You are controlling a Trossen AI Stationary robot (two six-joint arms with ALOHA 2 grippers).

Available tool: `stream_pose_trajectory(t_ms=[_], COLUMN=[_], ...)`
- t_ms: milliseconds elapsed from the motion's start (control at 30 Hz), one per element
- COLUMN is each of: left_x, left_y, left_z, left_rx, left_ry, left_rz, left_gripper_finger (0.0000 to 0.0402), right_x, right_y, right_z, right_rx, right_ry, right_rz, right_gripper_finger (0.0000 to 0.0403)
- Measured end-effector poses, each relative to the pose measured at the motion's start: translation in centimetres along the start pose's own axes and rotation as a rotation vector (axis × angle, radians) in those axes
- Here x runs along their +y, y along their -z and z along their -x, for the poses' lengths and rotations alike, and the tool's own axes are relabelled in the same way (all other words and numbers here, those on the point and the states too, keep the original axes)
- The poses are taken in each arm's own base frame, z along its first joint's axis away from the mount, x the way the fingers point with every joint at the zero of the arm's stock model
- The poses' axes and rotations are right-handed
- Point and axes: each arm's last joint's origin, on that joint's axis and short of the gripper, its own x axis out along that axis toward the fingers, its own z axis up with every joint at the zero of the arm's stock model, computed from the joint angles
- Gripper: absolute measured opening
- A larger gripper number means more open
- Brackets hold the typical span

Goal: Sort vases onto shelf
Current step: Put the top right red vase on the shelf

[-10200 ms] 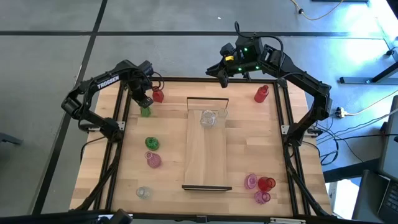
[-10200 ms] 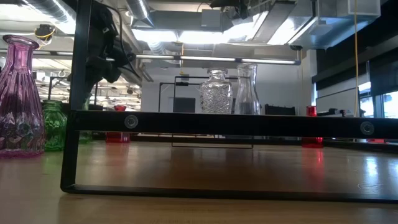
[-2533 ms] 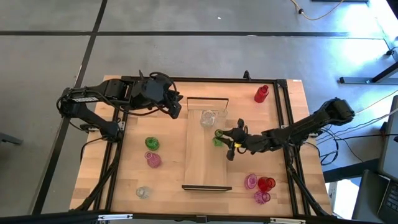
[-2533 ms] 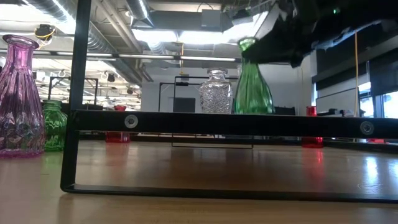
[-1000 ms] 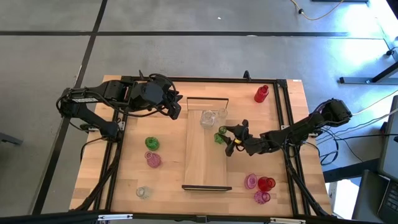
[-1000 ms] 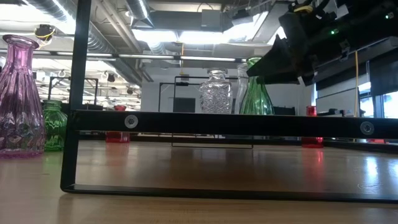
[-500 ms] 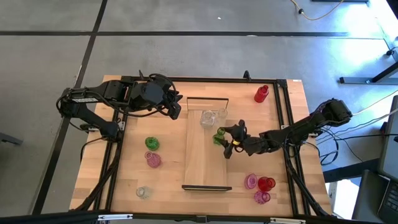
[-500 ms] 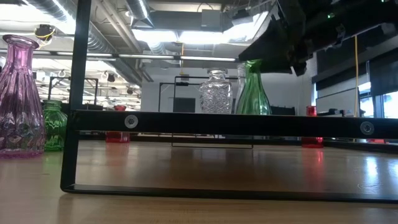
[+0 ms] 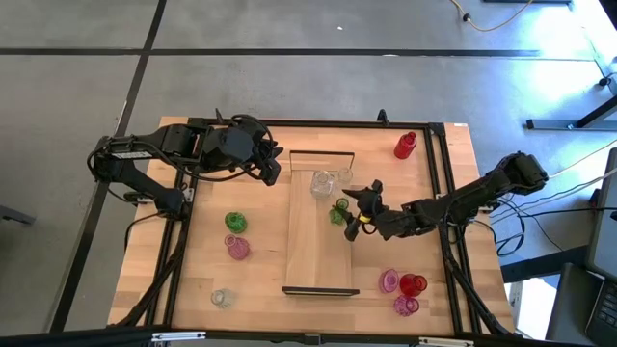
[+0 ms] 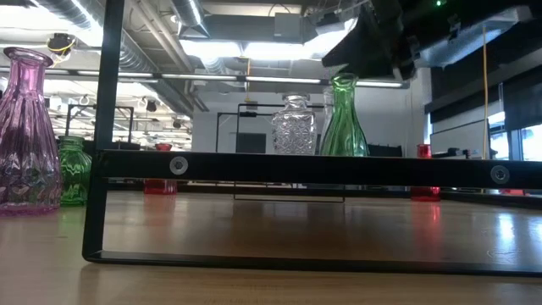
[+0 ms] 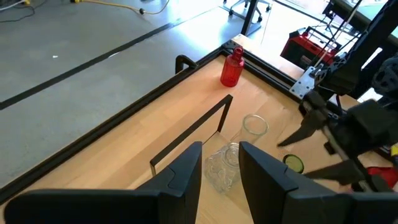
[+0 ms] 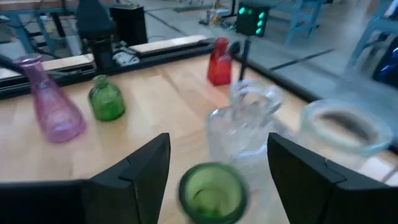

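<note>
right end effector [image 9: 349, 205] spread wide, fingers either side of tall green glass vase [image 9: 337, 214], not gripping; vase upright on long light-wood shelf [image 9: 310, 255] beside clear vases [image 9: 323, 182]. left end effector [image 9: 273, 169] parted, empty, near shelf's far end.

- Evenly and brightly lit from above in the high view; only short, soft shadows under the right gripper [image 9: 344, 208] and the arms on the table [image 9: 260, 251].
- Strongly backlit at table height: glaring ceiling lights [image 10: 254, 49] behind, dark frame [image 10: 296, 168] and arm nearly in silhouette, pale sheen on the wood.
- Soft and blurred past the right gripper's fingers [image 12: 137, 180]: green vase [image 12: 211, 193] below and clear glass vases [image 12: 249, 124] just ahead smeared, farther vases only a little sharper.
- Sharp ahead of the left gripper [image 11: 221, 174], with daylight glare toward the far corner.
</note>
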Motion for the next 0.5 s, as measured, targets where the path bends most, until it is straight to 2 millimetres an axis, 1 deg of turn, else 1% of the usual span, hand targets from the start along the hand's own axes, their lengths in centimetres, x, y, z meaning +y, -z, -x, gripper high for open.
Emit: stream_pose_trajectory(t_ms=[100, 167, 267, 367, 433, 500], left_x=[0.1, 0.1, 0.3, 0.7, 1.0, 1.6], left_y=[0.1, 0.1, 0.2, 0.4, 0.5, 0.7], left_z=[0.0, 0.0, 0.0, 0.0, 0.1, 0.2], left_rx=[0.003, 0.000, -0.004, -0.019, -0.036, -0.052], left_ry=[-0.009, -0.016, -0.057, -0.137, -0.213, -0.306], left_rz=[-0.005, -0.007, -0.021, -0.047, -0.074, -0.113], left_gripper_finger=[0.0101, 0.0101, 0.0101, 0.0101, 0.0101, 0.0101], right_x=[-0.2, -0.6, -1.5, -2.9, -4.1, -5.5], right_y=[-1.7, -3.2, -6.1, -9.2, -10.8, -11.8], right_z=[0.6, 1.4, 2.8, 4.6, 5.3, 5.8], right_rx=[-0.035, -0.062, -0.118, -0.182, -0.196, -0.194], right_ry=[0.031, 0.060, 0.135, 0.294, 0.443, 0.564], right_rz=[0.014, 0.027, 0.044, 0.098, 0.152, 0.171], right_gripper_finger=[0.0246, 0.0246, 0.0246, 0.0246, 0.0246, 0.0246])
